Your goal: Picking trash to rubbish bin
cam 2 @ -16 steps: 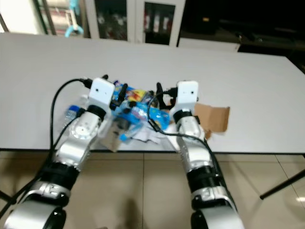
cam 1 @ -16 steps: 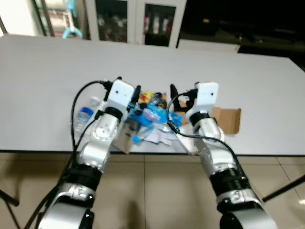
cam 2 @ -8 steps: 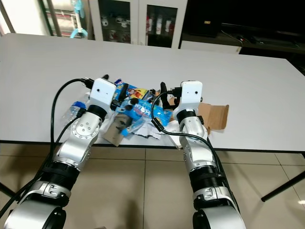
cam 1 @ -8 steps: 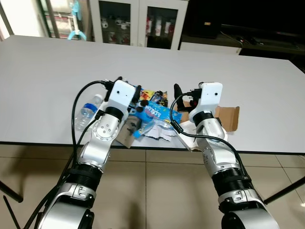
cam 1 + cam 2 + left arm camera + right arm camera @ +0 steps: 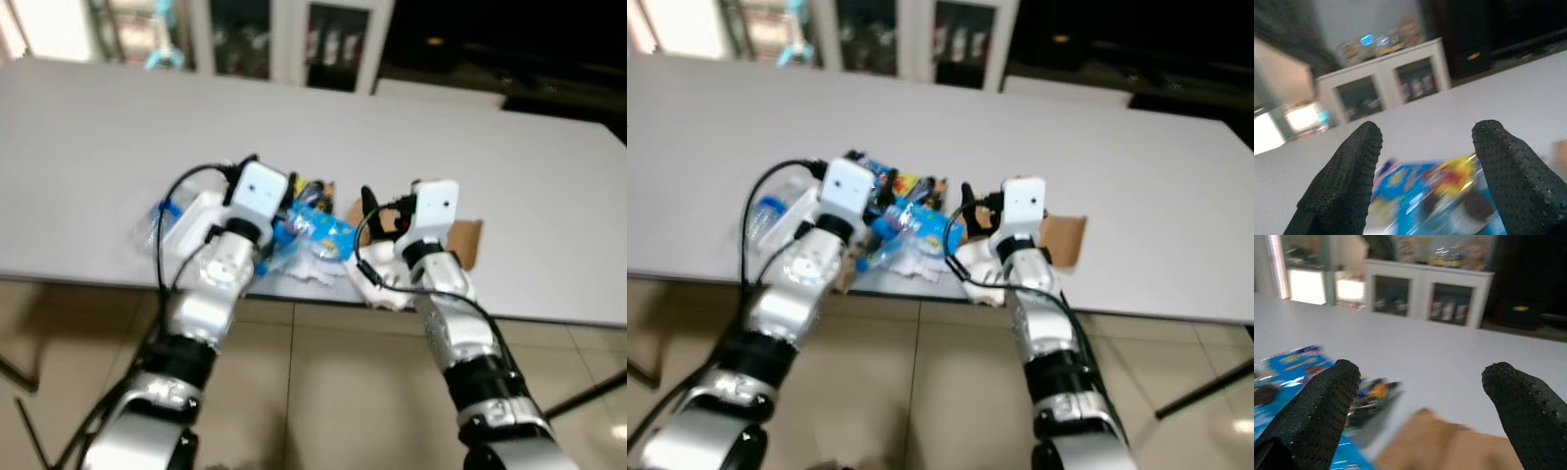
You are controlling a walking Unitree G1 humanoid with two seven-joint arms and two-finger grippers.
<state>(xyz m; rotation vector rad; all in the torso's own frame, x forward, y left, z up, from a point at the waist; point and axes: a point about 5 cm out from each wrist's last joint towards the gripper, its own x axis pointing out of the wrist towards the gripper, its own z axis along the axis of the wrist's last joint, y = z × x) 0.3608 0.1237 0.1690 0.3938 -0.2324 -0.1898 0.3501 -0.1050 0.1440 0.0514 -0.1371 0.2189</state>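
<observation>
Facing scene: white table (image 5: 549, 186) with a trash heap at its near edge; both arms raised over that heap.
Landmark: blue snack wrapper (image 5: 315, 226), centre of the heap.
Left gripper (image 5: 1425, 166): just left of the wrapper, above it; fingers spread wide, nothing between them; wrapper print visible beyond the gap.
Right gripper (image 5: 1420, 396): just right of the wrapper; fingers spread wide, empty; aimed across the table over the heap's right edge.
Trash left of wrapper: clear plastic bottle (image 5: 162, 217) lying on its side, beside a white tray-like piece (image 5: 196, 217).
Trash behind wrapper: yellow and dark packets (image 5: 312, 191), touching it.
Trash below wrapper: crumpled white paper (image 5: 315, 270) at the table edge.
Trash right of wrapper: brown cardboard piece (image 5: 464, 238), beyond the right wrist.
Change since a second ago: whole view shifted and blurred, so camera motion; heap unmoved, both grippers moved level over the table, still beside the wrapper.
Meaning for task: judged as approach only; no item grasped, all trash on the table.
Rubbish bin: location cannot be told.
</observation>
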